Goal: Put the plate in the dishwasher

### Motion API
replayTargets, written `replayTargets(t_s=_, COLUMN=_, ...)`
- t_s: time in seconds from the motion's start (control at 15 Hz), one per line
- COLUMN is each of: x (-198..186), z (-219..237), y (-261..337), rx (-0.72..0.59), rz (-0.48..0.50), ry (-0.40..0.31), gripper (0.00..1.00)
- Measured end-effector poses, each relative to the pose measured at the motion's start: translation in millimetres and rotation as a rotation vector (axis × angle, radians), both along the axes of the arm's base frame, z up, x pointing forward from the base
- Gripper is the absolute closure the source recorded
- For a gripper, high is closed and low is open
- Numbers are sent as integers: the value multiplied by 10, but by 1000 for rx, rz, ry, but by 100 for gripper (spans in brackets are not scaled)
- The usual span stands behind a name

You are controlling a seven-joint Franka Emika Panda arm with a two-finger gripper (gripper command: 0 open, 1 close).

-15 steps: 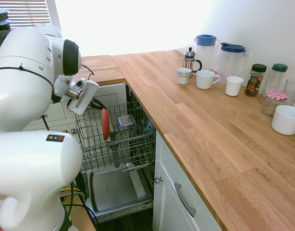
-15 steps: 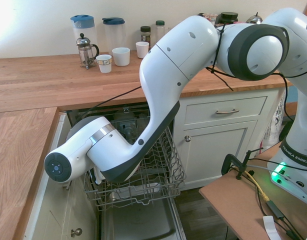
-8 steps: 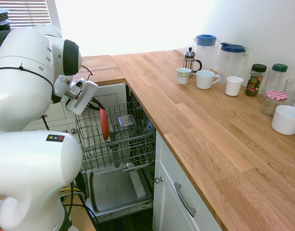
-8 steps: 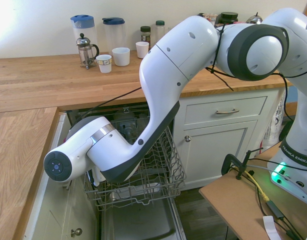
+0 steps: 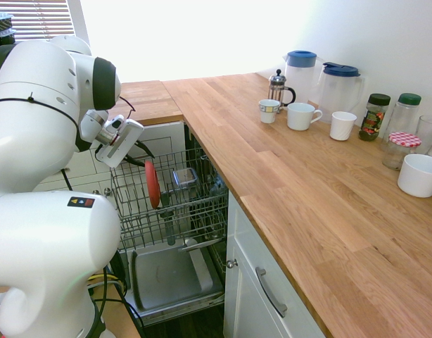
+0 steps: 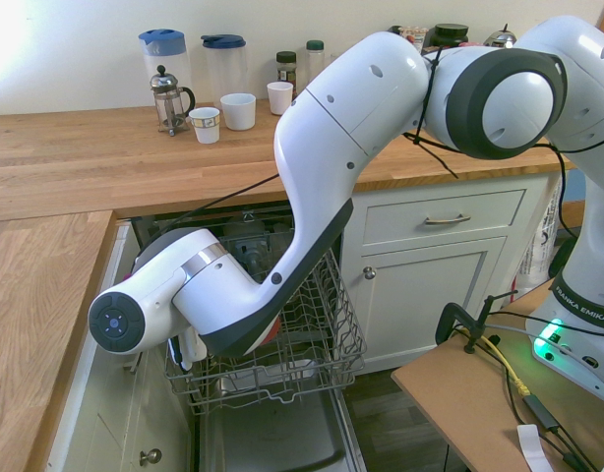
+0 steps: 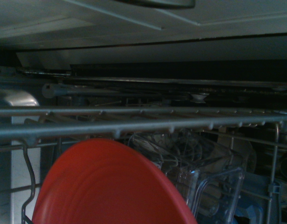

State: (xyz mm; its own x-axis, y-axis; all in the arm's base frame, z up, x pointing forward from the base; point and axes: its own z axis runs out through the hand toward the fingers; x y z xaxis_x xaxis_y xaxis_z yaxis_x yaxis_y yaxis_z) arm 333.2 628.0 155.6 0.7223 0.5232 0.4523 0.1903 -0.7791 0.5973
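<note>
The coral-red plate [image 5: 152, 184] stands on edge between the prongs of the dishwasher's pulled-out grey wire rack [image 5: 198, 211]. My gripper [image 5: 143, 156] hangs just above the plate's top rim at the rack's left side; whether it touches the plate cannot be told. The wrist view looks down over the plate [image 7: 111, 186], with rack wires [image 7: 134, 126] and a clear cutlery basket [image 7: 206, 186] behind it. In the second exterior view my forearm hides most of the plate; part of the hand shows at the rack's left. The dishwasher's door [image 5: 170, 274] lies open below the rack.
White cabinet doors with metal handles [image 5: 271, 292] flank the dishwasher. On the wooden worktop [image 5: 300, 190] stand white mugs [image 5: 301, 116], a French press [image 5: 278, 88], two jugs [image 5: 337, 86], jars [image 5: 374, 116] and a white bowl [image 5: 418, 174].
The plate has settled slightly lower into the rack. The hand has drawn back a little to the left, away from the plate.
</note>
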Motion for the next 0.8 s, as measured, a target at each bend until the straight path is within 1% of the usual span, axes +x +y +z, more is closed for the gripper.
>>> replayTargets(t_s=0.2, x=-43, z=172, y=-22, rx=61, rz=28, ry=12, gripper=0)
replayTargets(t_s=0.4, x=-167, z=497, y=-107, rx=132, rz=47, ry=49, gripper=0)
replayTargets(t_s=0.67, x=-318, z=961, y=-236, rx=215, rz=22, ry=115, gripper=0)
replayTargets(t_s=0.8, x=-340, z=1186, y=-328, rx=231, rz=6, ry=144, gripper=0)
